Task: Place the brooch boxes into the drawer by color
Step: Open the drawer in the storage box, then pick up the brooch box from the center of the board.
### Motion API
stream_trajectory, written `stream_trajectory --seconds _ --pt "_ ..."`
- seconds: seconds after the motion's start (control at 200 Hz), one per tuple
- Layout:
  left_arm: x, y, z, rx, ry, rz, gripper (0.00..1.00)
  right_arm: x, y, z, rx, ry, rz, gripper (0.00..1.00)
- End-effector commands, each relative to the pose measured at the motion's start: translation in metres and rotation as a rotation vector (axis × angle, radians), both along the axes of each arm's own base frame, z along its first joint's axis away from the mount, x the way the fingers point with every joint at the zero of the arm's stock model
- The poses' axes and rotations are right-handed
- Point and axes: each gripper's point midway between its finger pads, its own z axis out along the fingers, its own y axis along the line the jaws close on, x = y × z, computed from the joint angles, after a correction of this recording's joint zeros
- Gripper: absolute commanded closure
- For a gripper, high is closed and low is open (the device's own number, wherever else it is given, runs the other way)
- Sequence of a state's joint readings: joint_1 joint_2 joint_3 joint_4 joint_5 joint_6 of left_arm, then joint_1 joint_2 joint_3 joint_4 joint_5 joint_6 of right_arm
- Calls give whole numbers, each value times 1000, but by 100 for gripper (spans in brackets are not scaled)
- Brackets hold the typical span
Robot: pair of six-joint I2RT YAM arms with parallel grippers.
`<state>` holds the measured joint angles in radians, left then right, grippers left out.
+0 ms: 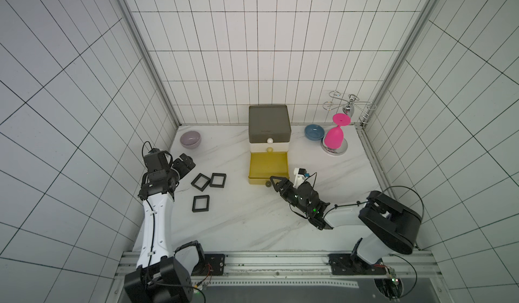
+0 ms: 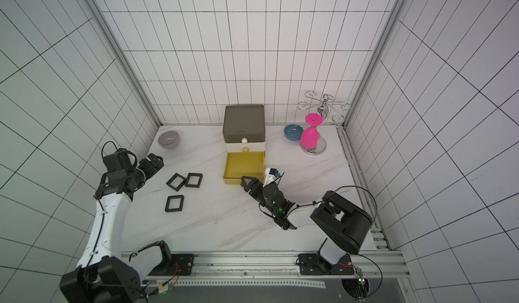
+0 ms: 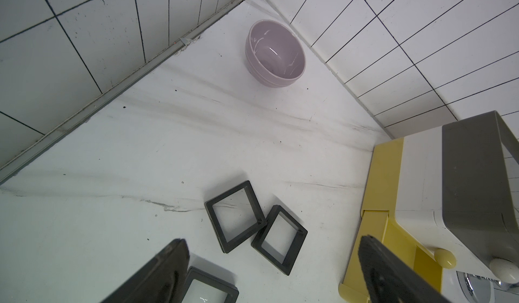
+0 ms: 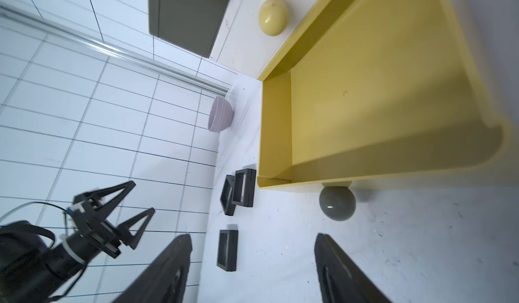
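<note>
Three black brooch boxes (image 1: 200, 181) (image 1: 218, 180) (image 1: 201, 203) lie flat on the marble table, left of the drawer (image 1: 269, 127). Its olive and white tiers are shut. The yellow bottom tier (image 1: 268, 165) is pulled out and shows nothing inside (image 4: 365, 105). My right gripper (image 1: 273, 183) is open just in front of that tier's grey knob (image 4: 337, 203), not touching it, with nothing between the fingers (image 4: 252, 237). My left gripper (image 1: 186, 162) is open above the table beside the boxes (image 3: 235, 217) (image 3: 279, 240), holding nothing (image 3: 273, 241).
A lilac bowl (image 1: 190, 139) stands at the back left near the wall corner. At the back right are a blue bowl (image 1: 314, 131) and a pink goblet (image 1: 335, 136) upside down on a chrome rack (image 1: 348, 108). Tiled walls close three sides.
</note>
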<state>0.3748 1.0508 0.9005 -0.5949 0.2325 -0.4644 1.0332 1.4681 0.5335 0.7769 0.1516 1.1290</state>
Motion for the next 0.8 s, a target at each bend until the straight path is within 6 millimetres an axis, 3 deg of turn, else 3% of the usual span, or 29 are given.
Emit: stream_trajectory --seconds 0.0,0.06,0.19,0.535,0.665,0.795 --pt "1 4 -1 13 -4 9 2 -4 12 49 -325 -212 80 26" --pt "2 3 -1 10 -5 10 2 -1 27 72 -396 -259 148 25" --pt "1 5 -1 7 -2 27 2 0 72 82 -445 -263 345 26" --pt "-8 20 3 52 16 119 2 24 193 23 -450 -97 589 37" --pt "-9 21 3 54 16 126 2 33 216 -11 -524 -37 634 40" --pt "-8 21 3 52 16 126 2 39 224 -38 -586 0 638 42"
